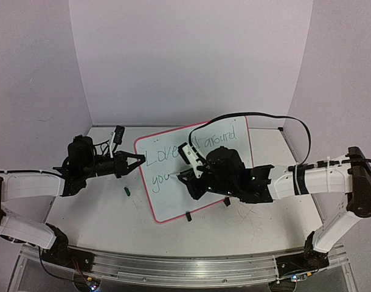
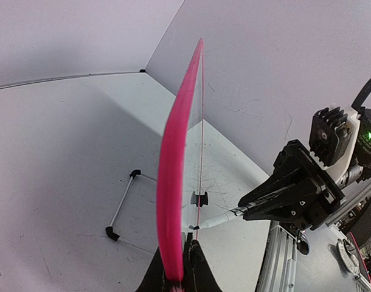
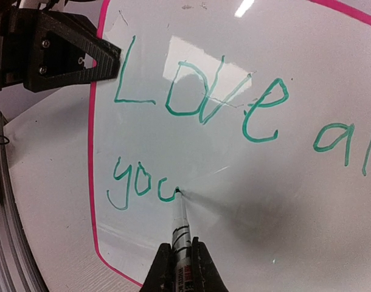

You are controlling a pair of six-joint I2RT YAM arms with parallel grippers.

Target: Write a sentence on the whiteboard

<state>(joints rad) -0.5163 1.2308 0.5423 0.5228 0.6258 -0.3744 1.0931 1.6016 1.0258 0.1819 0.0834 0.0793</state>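
Observation:
The whiteboard lies tilted on the table, its red-pink rim edge-on in the left wrist view. The green sentence reads "Love all around" with "you" below, and part of it shows in the right wrist view. My left gripper is shut on the board's left rim. My right gripper is shut on a white marker. The marker's tip touches the board at the end of the "u". That marker also shows in the left wrist view.
A small green cap lies on the table left of the board. Two black clips sit along the board's near edge. A thin white rod with black ends lies left of the rim. Purple walls close in the back and sides.

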